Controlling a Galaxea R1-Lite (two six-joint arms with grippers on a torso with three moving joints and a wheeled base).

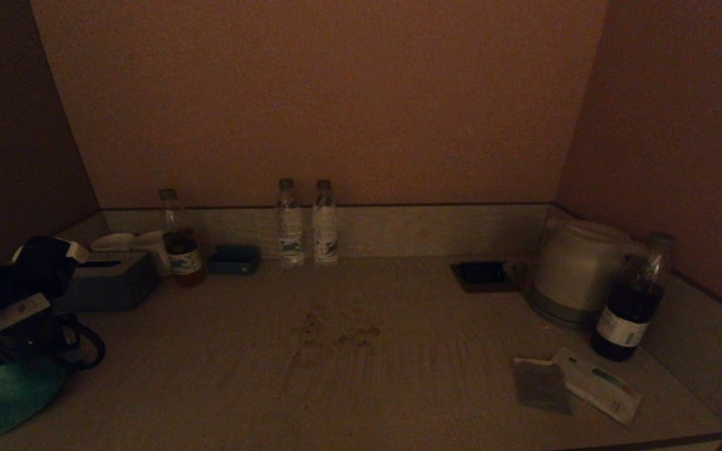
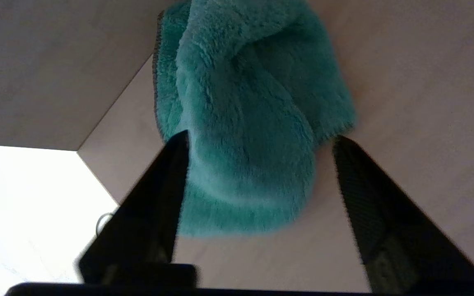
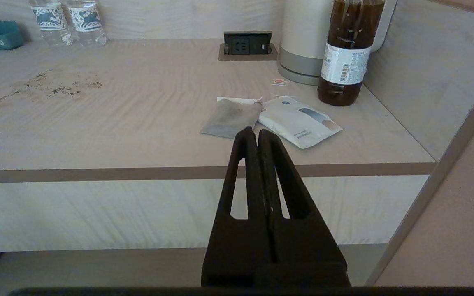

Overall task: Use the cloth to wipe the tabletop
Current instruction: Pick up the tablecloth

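The left claw (image 2: pixel 257 142), its prongs apart, straddles the teal cloth (image 2: pixel 245 123) bunched on the bench (image 1: pixel 398 382), half hiding it; the right claw (image 3: pixel 257 133) is pressed together.

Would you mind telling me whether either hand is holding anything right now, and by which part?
Nothing is held: the left hand stands open around the cloth; the right hand is shut, empty.

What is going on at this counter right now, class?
The robot's left gripper hangs over the teal cloth at the near left corner of the tabletop, jaws open on either side of the bunched fabric and not closed on it. A patch of brown crumbs sits mid-table, not yet wiped. The right gripper is shut and parked off the front edge, holding nothing.
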